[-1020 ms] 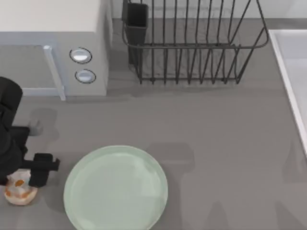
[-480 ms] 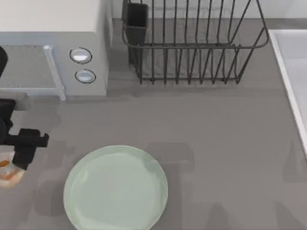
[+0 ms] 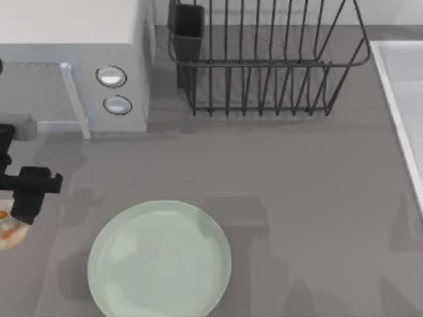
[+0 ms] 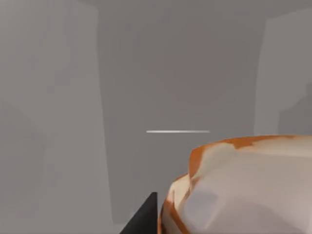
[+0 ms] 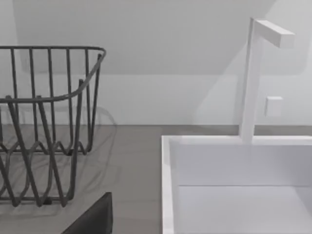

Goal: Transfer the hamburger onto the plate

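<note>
While the left gripper (image 3: 14,212) grasps the small cream-tan, orange-patched hamburger (image 3: 8,232) at the worktop's left edge, the large glossy mint-green plate (image 3: 159,259) lies to its right.

One plate (image 3: 159,259) sits on the worktop, and one hamburger (image 3: 9,234) is in the left gripper. Farther back I count one wire rack (image 3: 264,59), one microwave (image 3: 73,66) with two round knobs (image 3: 111,76), and one sink (image 5: 239,190).
</note>
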{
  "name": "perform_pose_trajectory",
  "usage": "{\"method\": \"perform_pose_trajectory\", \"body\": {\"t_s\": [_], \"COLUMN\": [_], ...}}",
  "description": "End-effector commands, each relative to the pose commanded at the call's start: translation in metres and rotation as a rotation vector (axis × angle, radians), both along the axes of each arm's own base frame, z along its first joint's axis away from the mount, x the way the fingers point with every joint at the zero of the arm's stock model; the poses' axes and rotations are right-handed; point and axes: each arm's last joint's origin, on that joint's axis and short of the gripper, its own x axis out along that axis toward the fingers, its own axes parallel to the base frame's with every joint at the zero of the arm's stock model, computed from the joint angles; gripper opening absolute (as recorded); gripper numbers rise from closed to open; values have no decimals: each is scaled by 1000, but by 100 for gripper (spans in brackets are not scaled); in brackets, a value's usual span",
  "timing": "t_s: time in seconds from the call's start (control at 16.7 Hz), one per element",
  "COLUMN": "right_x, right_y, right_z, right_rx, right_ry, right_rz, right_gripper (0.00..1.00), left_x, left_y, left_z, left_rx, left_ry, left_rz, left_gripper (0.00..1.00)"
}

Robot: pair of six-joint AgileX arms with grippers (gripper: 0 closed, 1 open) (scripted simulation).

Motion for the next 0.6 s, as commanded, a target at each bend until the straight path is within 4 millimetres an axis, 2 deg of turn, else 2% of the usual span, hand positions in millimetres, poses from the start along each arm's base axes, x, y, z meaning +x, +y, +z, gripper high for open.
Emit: {"method": "perform_pose_trajectory", "body": {"t_s": [0.12, 0.24, 0.42, 0.6], "right_x": [0, 0, 0, 0], "right_y": [0, 0, 0, 0], "right_z": [0, 0, 0, 0], "right_rx": [0, 0, 0, 0], "right_ry": [0, 0, 0, 0], "right_rz": [0, 0, 0, 0], "right_gripper": [100, 100, 100, 100], "left_x": [3, 7, 11, 4], "left_y": [-8, -26, -64, -110], "left_z": [0, 0, -5, -13], "left_rx": [0, 0, -1, -5], "left_ry": [0, 0, 16, 37], "left_rz": [-65, -202, -525, -923], "left_gripper": [0, 0, 0, 0]}}
